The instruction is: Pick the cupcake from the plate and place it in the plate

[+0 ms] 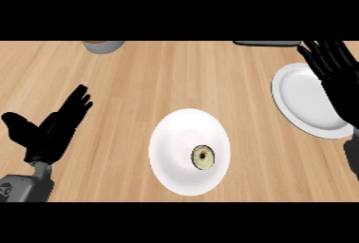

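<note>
cupcake (203, 157) sits on near plate (175, 142), well apart from right robot hand (335, 71).

A pale yellow cupcake (203, 157) sits on a white plate (179, 137); black hands, light wood-grain counter (175, 76).

No legible text, label, brand, number or sign appears on any surface in view. The light wooden counter top (140, 85) and both round white plates, centre (179, 142) and right (301, 102), carry no markings.
</note>
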